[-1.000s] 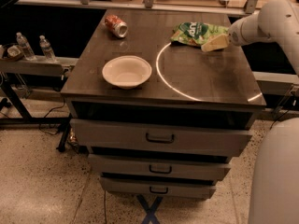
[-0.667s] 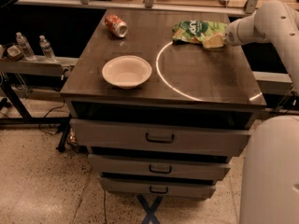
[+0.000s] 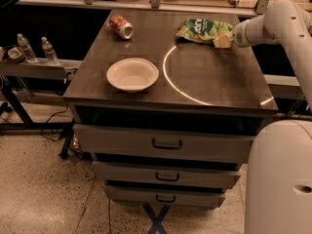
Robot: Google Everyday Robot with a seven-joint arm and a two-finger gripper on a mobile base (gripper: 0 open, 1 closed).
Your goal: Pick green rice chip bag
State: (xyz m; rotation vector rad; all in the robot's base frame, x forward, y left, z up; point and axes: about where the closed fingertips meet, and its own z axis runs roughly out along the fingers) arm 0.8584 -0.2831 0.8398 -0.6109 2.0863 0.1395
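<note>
The green rice chip bag lies crinkled at the far right of the dark tabletop. It is light green with a darker patch and white lettering. My gripper reaches in from the right on a white arm. It sits at the bag's right edge, touching or just over it. Its tan fingers cover the bag's right corner.
A white bowl sits at the front left of the table. A red-and-white soda can lies on its side at the far left. Drawers stack below the table. Two water bottles stand on a shelf to the left. My white base fills the lower right.
The arm has barely moved, and the gripper has shifted slightly along the bag's right edge. The bag has shifted slightly toward the back of the table.
</note>
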